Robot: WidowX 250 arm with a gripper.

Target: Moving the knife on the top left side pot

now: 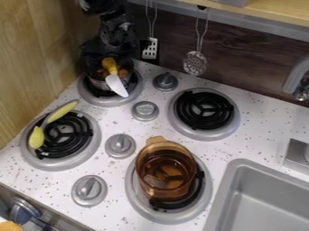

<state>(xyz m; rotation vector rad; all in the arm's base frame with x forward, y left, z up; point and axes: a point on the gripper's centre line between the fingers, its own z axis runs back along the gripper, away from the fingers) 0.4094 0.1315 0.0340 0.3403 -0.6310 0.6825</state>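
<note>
At the upper left, the black claw [109,48] hangs over the pot [99,83]; I cannot tell how far open it is or whether it grips anything. The yellow-handled knife [116,84] lies across the pot's top, its blade jutting past the rim. Dark claw parts blend together.

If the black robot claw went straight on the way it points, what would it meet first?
Probably the yellow-handled, white-bladed knife, lying over the small silver metal pot below the claw. Any gap between claw and knife is hard to judge from this angle.
</note>
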